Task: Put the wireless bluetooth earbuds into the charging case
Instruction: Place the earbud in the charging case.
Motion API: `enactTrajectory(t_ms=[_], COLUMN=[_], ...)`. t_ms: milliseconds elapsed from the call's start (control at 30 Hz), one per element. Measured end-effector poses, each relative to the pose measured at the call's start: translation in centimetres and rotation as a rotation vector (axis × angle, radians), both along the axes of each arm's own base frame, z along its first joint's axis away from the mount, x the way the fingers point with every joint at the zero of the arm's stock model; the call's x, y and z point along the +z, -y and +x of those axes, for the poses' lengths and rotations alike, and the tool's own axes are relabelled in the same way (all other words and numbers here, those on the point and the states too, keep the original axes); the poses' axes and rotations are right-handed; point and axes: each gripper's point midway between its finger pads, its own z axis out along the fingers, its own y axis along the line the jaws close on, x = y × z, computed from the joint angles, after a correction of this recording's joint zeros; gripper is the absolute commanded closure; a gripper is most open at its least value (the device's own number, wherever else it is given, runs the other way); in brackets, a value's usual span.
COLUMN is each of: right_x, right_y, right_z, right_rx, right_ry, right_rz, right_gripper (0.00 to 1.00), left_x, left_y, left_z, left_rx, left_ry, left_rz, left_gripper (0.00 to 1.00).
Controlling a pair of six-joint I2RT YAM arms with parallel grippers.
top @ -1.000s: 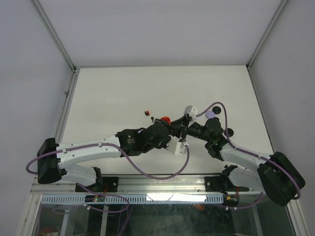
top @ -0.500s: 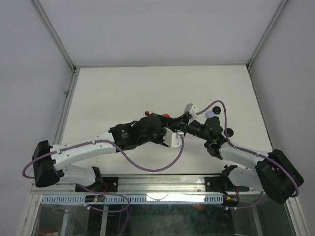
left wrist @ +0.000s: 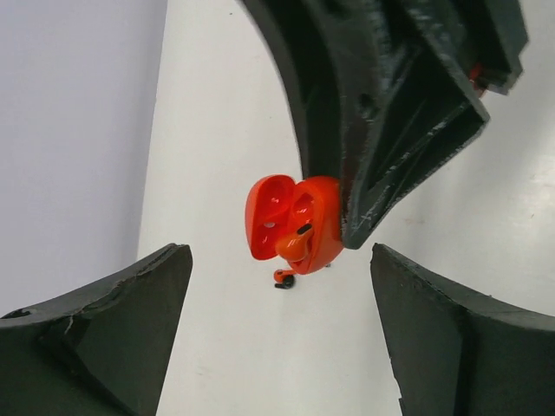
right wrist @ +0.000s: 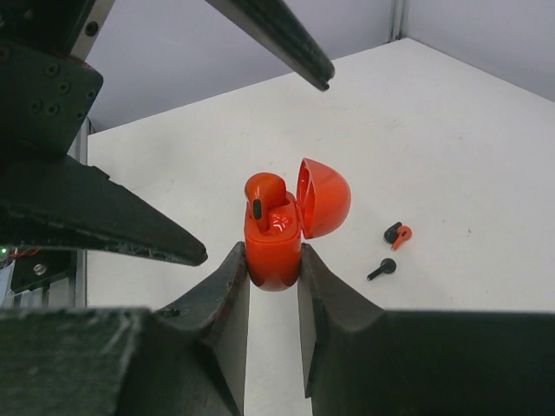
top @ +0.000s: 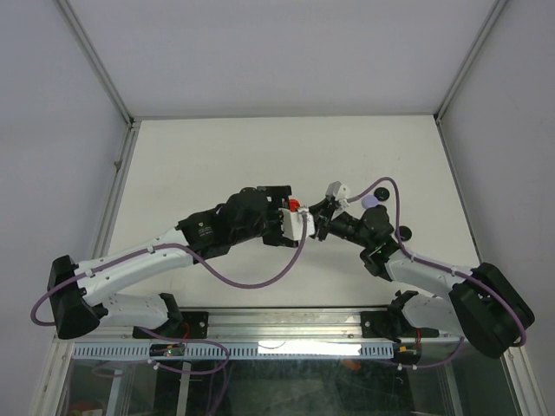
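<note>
**Earbud [right wrist: 263, 192] sits proud in red case [right wrist: 290, 221]: seat it before fetching the next**

Your right gripper [right wrist: 271, 269] is clamped on the lower half of the red case and holds it upright, lid [right wrist: 325, 195] swung open. Your left gripper [left wrist: 276, 253] is spread wide with nothing in it, one finger on either side of the case, touching neither case nor bud.

The earbud is in the well away from the lid. It looks raised above the rim, so I'd call it dropped in, not seated. The well next to the lid looks empty.

Two loose buds lie on the table [right wrist: 451, 130] on the lid side of the case: a red-and-black bud [right wrist: 397, 233] and, just beside it, a black bud [right wrist: 381, 269].

How I'd run it:
- Don't relax the right grip. The case is round and glossy and will likely twist in the pads.
- Pull the left fingers straight back from the case mouth so neither clips the lid or the raised bud.
- Press the bud down along the well axis, gently. Side load will probably flick it out.
- For the empty well, take the red-and-black bud, the likely match. Leave the black bud.
</note>
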Motion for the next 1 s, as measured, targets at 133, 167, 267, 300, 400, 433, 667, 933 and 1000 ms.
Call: enactTrajectory(t_ms=[133, 167, 267, 300, 400, 433, 667, 933, 1000], right_x=[0.8, 0.9, 1.2, 1.2, 1.0, 0.9, 0.4, -0.1, -0.1], right_y=[0.1, 0.1, 0.1, 0.1, 0.1, 0.1, 0.1, 0.2, 0.2], right_z=[0.2, 0.2, 0.2, 0.2, 0.3, 0.3, 0.4, 0.2, 0.1], right_rx=[-0.01, -0.012, -0.014, -0.015, -0.017, -0.017, -0.018, -0.017, -0.016], right_ry=[0.031, 0.037, 0.051, 0.054, 0.054, 0.054, 0.045, 0.045, 0.047], right_rz=[0.026, 0.03, 0.04, 0.042, 0.04, 0.04, 0.035, 0.038, 0.04], right_gripper=[1.0, 1.0, 1.0, 1.0, 1.0, 1.0, 1.0, 1.0, 1.0], left_x=[1.4, 1.7, 2.8, 3.1, 4.1, 4.4, 5.6, 4.8, 4.6], left_y=[-0.6, -0.7, -1.0, -1.1, -1.3, -1.4, -1.4, 0.0, 0.1], left_z=[0.3, 0.3, 0.0, 0.0, -0.2, -0.2, -0.4, -0.9, -0.9], left_rx=[0.068, 0.087, 0.155, 0.179, 0.243, 0.263, 0.372, 0.426, 0.437], left_ry=[-0.098, -0.122, -0.233, -0.27, -0.386, -0.415, -0.672, -0.905, -0.938], left_rz=[-0.146, -0.179, -0.313, -0.355, -0.489, -0.522, -0.747, -0.833, -0.838], left_gripper=[0.07, 0.07, 0.1, 0.1, 0.12, 0.12, 0.16, 0.27, 0.3])
